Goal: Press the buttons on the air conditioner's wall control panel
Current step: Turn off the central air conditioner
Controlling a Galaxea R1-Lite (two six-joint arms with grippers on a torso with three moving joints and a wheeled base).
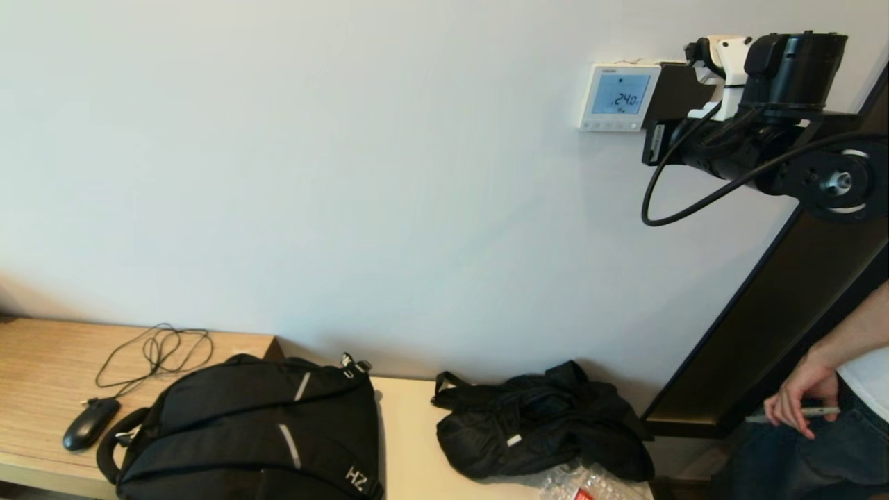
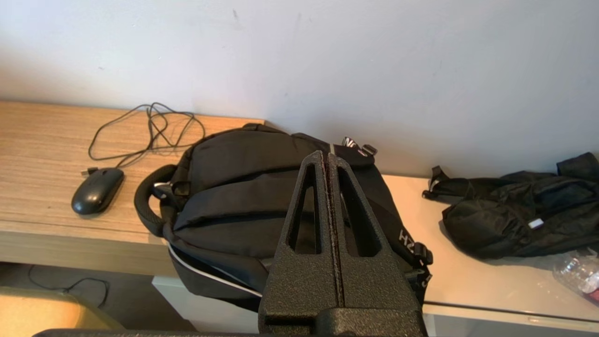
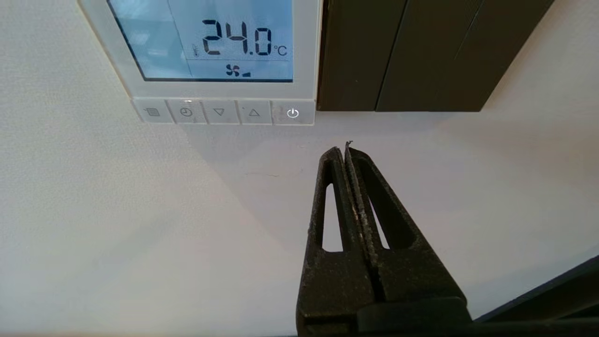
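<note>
The white wall control panel (image 1: 618, 97) hangs high on the wall, and its pale blue screen (image 3: 206, 42) reads 24.0 °C. The buttons (image 3: 220, 112) run along its bottom edge, with the power button (image 3: 293, 113) at the end nearest the black panel. My right gripper (image 3: 344, 149) is shut and empty. Its tip points at the bare wall just below the power button, slightly towards the black panel's side and apart from the buttons. My left gripper (image 2: 326, 157) is shut and empty, parked low above a black backpack (image 2: 262, 196).
A plain black square panel (image 3: 402, 51) adjoins the white one. On the wooden bench (image 1: 42, 368) and the white surface beside it lie a mouse (image 1: 90, 422) with its cord, the backpack (image 1: 250, 430) and a crumpled black bag (image 1: 542, 423). A dark slanted frame (image 1: 771, 305) and a person's hand (image 1: 799, 403) are at the right.
</note>
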